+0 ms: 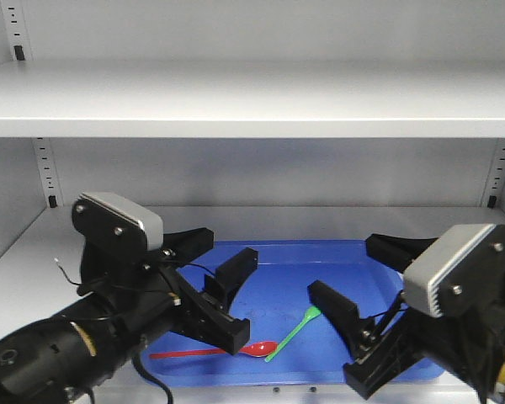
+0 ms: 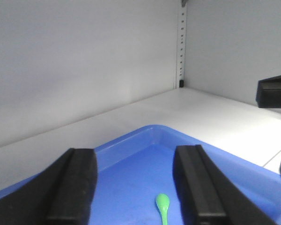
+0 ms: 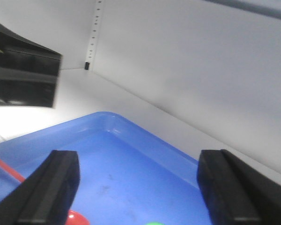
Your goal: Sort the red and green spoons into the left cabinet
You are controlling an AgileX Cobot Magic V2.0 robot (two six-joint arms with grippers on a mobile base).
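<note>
From where I stand, the sorting looks finished. Nearest the shelf's front edge, the thin bright red plastic spoon (image 1: 210,351) lies flat in the shallow blue plastic tray (image 1: 286,252), its bowl just beside the lower end of the shorter bright green plastic spoon (image 1: 293,332). Both rest inside the light grey metal shelving cabinet (image 1: 252,97). Over the tray, the left gripper (image 1: 236,295) hangs with its black fingers spread wide, holding nothing. The right gripper (image 1: 358,282) is equally wide apart and empty. Only pulling the arms out seems left.
</note>
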